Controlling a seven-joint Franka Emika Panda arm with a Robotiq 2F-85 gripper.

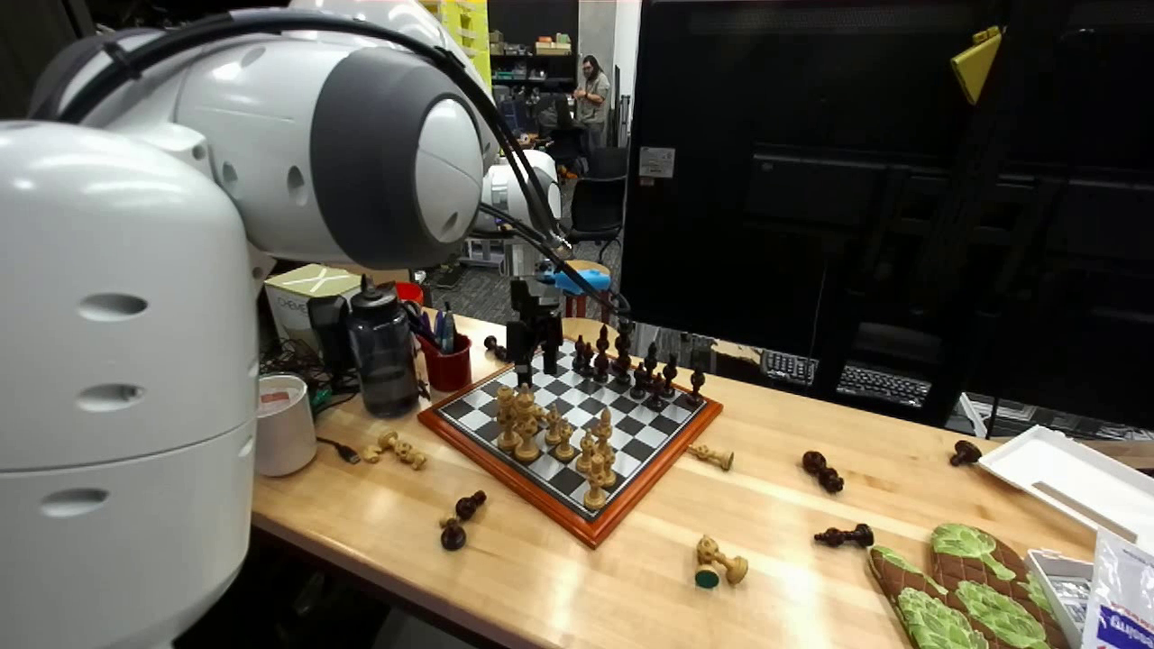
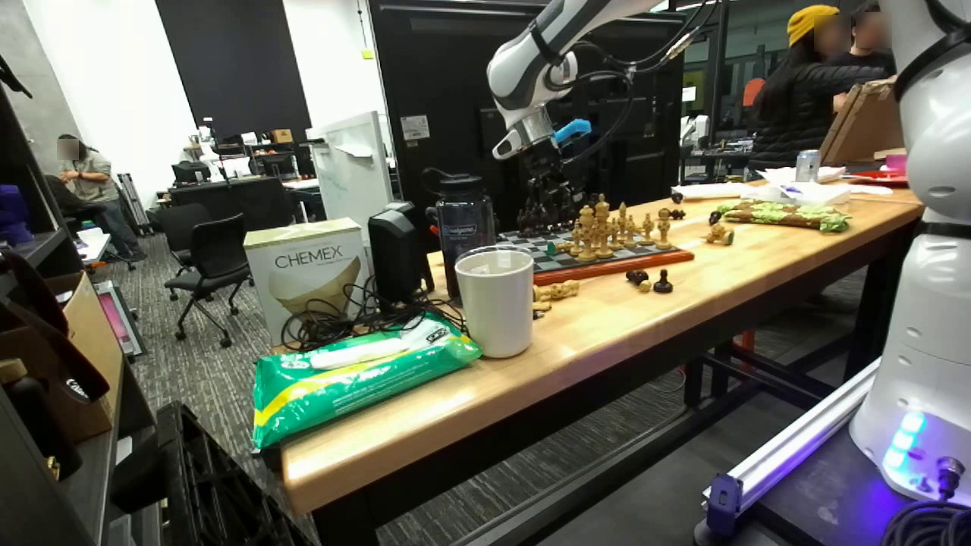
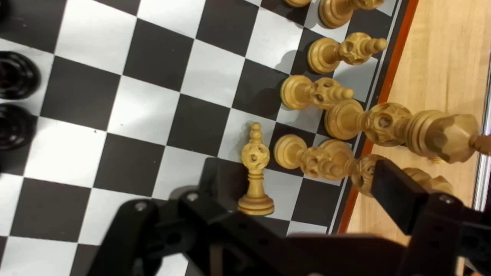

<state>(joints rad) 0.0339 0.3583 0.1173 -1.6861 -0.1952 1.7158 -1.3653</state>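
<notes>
1. The light wooden chess piece (image 3: 254, 170), probably a pawn, lies on its side a little below the centre of the wrist view. It could roll away if it is pushed from one side only, because its body is round.
2. It has a pale honey colour, with a stepped tip, a pierced ball, a ringed neck and a wide base; the tip points to the top of the frame.
3. The gripper (image 3: 297, 178) is spread wide and has hold of nothing; its fingers (image 3: 398, 194) stand to both sides of the piece in this view.
4. Just right of it is a similar upright piece (image 3: 290, 151); farther right, a tall light piece (image 3: 360, 169) is partly covered by one finger, and one cannot tell if they touch. Coming down so widely spread could topple it.
5. Under all is the chessboard (image 3: 63, 147), with dark pieces (image 3: 17, 74) at the left edge.
</notes>
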